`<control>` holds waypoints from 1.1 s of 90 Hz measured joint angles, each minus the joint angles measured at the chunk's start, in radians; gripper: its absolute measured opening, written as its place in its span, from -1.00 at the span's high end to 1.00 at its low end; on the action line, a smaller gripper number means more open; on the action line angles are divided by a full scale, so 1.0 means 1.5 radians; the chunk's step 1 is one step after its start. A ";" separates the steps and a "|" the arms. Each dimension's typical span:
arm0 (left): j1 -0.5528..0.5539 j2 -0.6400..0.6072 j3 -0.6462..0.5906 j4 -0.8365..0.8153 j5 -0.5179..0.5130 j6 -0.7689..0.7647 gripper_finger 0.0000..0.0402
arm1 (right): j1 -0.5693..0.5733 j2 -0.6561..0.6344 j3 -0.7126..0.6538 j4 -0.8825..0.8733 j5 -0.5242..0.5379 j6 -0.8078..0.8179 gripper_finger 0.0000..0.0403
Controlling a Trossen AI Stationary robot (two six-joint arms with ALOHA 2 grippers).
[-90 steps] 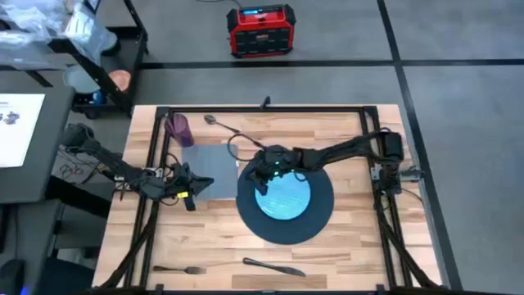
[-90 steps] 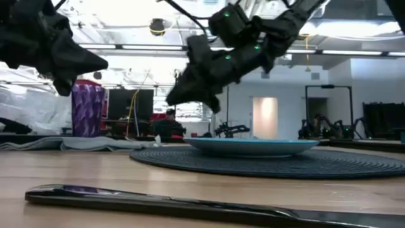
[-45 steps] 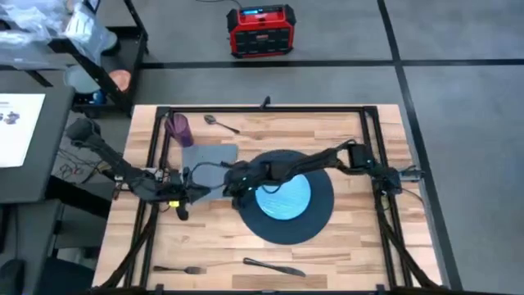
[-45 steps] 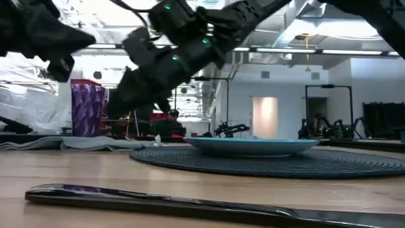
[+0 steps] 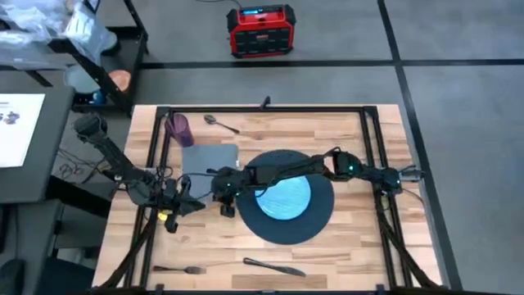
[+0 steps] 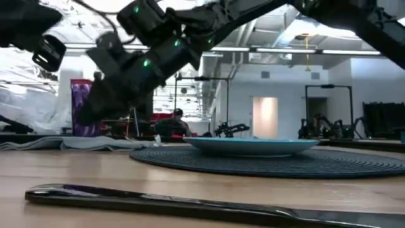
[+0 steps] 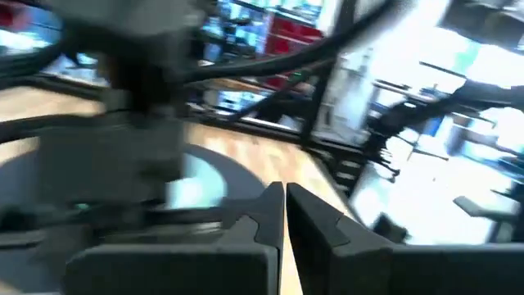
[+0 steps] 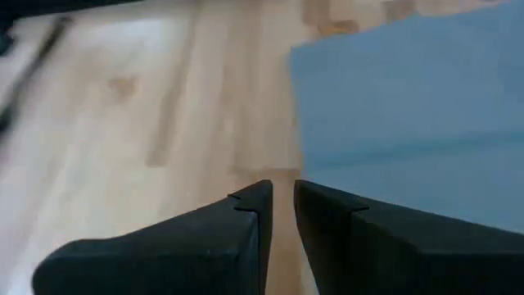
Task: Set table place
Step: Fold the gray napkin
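The place, a round dark mat (image 5: 315, 215), lies on the table (image 5: 360, 246) with a light blue plate (image 5: 285, 197) on its middle. A grey napkin (image 5: 209, 158) lies flat to the mat's left. My right gripper (image 5: 223, 201) reaches across the plate and hovers shut over the wood just by the napkin's (image 8: 409, 106) near edge, fingers (image 8: 246, 221) empty. My left gripper (image 5: 192, 205) hangs shut a little farther left, above the table, pointing toward the mat (image 7: 49, 147).
A purple cup (image 5: 178, 129) and a spoon (image 5: 219, 123) stand at the far left. A fork (image 5: 176, 269) and a knife (image 5: 274, 267) lie along the near edge. The black rail frame (image 5: 368, 147) runs round the table.
My right gripper has swept from over the plate's far-left rim toward the table's left and a little nearer, ending beside the napkin's near edge. My left gripper has drifted toward the near edge and slightly left. Plate, mat and napkin have stayed put.
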 joint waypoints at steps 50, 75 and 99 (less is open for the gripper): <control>-0.035 0.000 -0.001 0.010 -0.015 0.019 1.00 | 0.000 -0.002 0.006 -0.081 0.040 0.009 0.81; -0.035 0.000 -0.001 0.010 -0.015 0.019 1.00 | -0.001 -0.004 0.006 -0.184 0.050 0.001 0.86; -0.035 0.000 -0.001 0.009 -0.015 0.019 1.00 | -0.001 -0.004 0.006 -0.192 0.071 -0.010 0.93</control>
